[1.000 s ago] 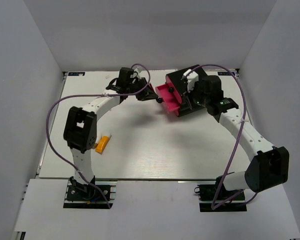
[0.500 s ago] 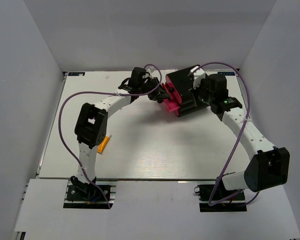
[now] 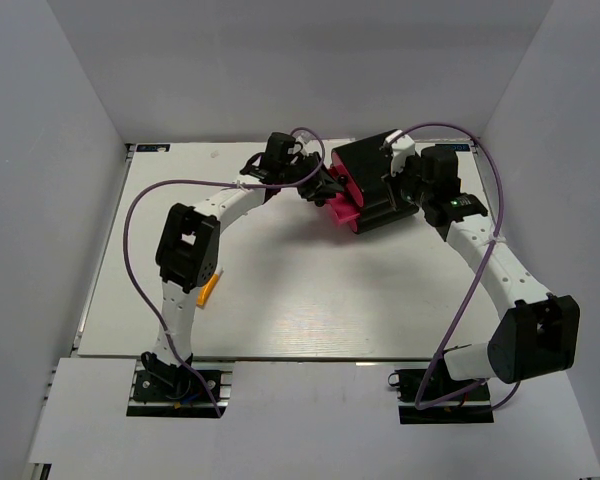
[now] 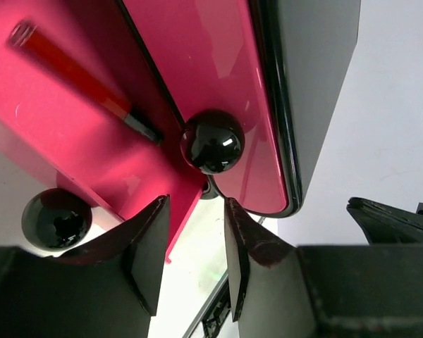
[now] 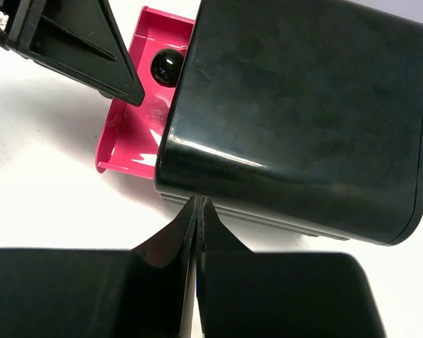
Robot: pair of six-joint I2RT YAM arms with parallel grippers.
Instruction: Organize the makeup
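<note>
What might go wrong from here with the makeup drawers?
The left hand is open just short of the round glossy knob; closing there, it may slip off. The shut right hand stands by the black box, so a push might slide it. The red pencil lies loose in the pink drawer and could roll.

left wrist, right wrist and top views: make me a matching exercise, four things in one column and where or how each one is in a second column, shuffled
Column one:
1. red pencil
2. orange tube
3. left gripper
4. right gripper

Column two:
A. jaws shut, at the edge of the black box
B. lying in the open pink drawer
C. on the table, away from the black box
D. jaws apart, just short of a black knob

Pairs: 1-B; 2-C; 3-D; 4-A
</note>
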